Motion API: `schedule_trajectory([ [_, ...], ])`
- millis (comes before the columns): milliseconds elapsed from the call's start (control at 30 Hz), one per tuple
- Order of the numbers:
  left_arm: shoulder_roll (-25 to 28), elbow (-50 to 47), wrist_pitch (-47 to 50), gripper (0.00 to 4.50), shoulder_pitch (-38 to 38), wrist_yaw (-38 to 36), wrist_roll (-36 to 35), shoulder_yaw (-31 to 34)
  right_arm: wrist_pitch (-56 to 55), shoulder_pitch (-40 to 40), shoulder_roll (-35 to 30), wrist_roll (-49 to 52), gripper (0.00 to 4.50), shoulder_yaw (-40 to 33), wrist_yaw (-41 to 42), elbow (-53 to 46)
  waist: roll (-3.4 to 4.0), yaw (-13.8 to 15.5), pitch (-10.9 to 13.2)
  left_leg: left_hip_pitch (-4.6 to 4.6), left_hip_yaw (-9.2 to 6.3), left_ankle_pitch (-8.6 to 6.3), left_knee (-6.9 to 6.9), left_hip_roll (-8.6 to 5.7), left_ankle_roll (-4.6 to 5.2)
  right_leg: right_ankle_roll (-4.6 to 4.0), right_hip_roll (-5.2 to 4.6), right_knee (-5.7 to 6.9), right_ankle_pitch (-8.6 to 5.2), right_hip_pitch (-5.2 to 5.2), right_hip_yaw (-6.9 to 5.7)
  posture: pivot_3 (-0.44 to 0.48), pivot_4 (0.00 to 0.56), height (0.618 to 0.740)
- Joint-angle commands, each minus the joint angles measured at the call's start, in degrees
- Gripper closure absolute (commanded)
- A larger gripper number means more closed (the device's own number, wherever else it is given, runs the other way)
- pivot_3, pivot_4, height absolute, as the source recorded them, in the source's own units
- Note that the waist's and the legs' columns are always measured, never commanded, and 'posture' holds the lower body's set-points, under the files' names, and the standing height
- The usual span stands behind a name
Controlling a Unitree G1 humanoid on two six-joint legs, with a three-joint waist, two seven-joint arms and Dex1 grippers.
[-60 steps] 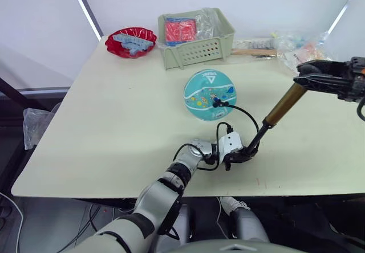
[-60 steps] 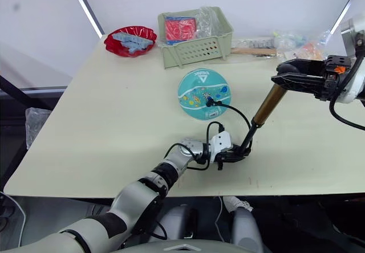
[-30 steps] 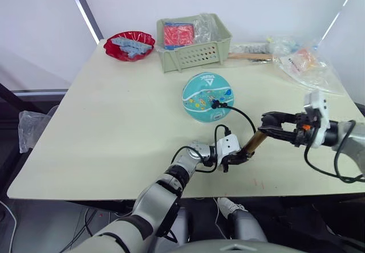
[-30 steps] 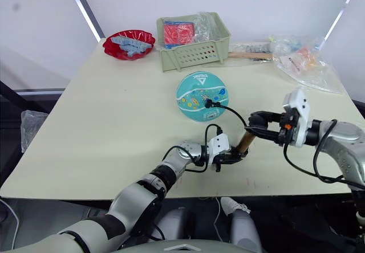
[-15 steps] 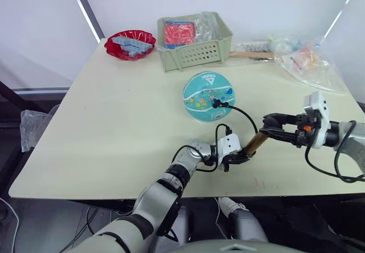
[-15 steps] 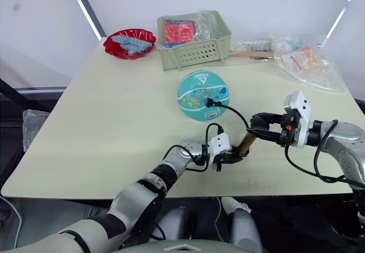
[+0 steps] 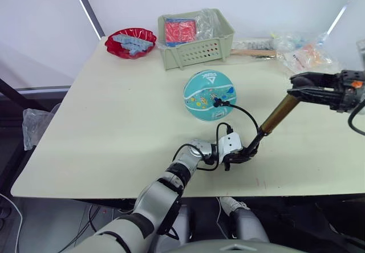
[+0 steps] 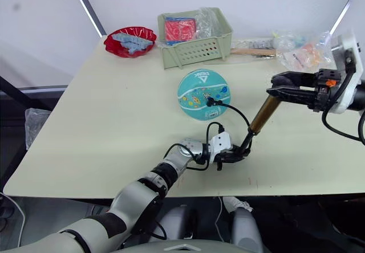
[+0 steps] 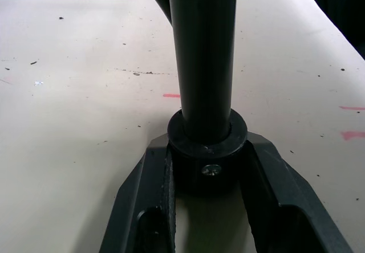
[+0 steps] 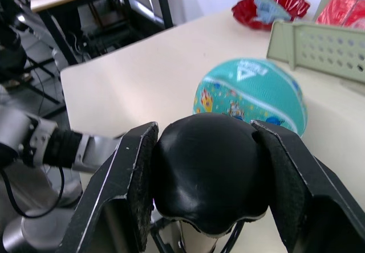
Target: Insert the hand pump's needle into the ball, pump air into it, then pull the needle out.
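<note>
The right gripper (image 8: 278, 89) clamps the hand pump (image 8: 258, 117) by its rounded T-handle — slick plastic, likely to twist. The left gripper (image 7: 246, 154) pinches the base cap; the needle (image 7: 215, 100) sits in the soft ball (image 7: 209, 94) beyond it.

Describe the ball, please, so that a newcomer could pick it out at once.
On the cream table, look just in front of the pale green basket. The ball sits there, teal with a white logo and small cartoon prints, the one round thing with a thin black hose plugged into it.
</note>
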Motion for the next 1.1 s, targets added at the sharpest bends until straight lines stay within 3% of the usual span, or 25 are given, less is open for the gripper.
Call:
schedule_trajectory([
  [33, 2.1, 4.9, 2.7, 3.38, 2.7, -0.3, 2.9, -1.6, -0.8, -1.9, -2.2, -0.3, 2.42, -5.3, -1.0, -0.1, 0.0, 0.0, 0.0, 0.0, 0.0, 0.0, 0.0, 0.0, 0.0, 0.0, 0.0, 0.0, 0.0, 0.0, 0.0, 0.0, 0.15, 0.738],
  [767, 2.4, 4.7, 2.7, 3.38, 2.9, 0.1, 2.9, -1.6, -16.2, 15.5, 10.4, -18.8, 2.42, 11.9, -3.9, -0.8, -0.61, -0.3, -0.6, 0.3, 0.0, 0.0, -0.01, 0.09, 0.0, -0.02, 0.09, 0.07, 0.0, 0.18, 0.05, 0.0, 0.15, 0.738],
  [1100, 2.2, 4.9, 3.0, 3.38, 2.8, 0.7, 2.5, -1.2, -20.7, 17.7, 12.1, -20.9, 2.42, 12.2, -2.4, -0.8, -0.62, -0.2, -0.5, 0.83, 0.04, -0.01, -0.12, 0.11, 0.0, -0.04, 0.12, 0.04, -0.02, 0.63, 0.06, 0.0, 0.15, 0.738],
])
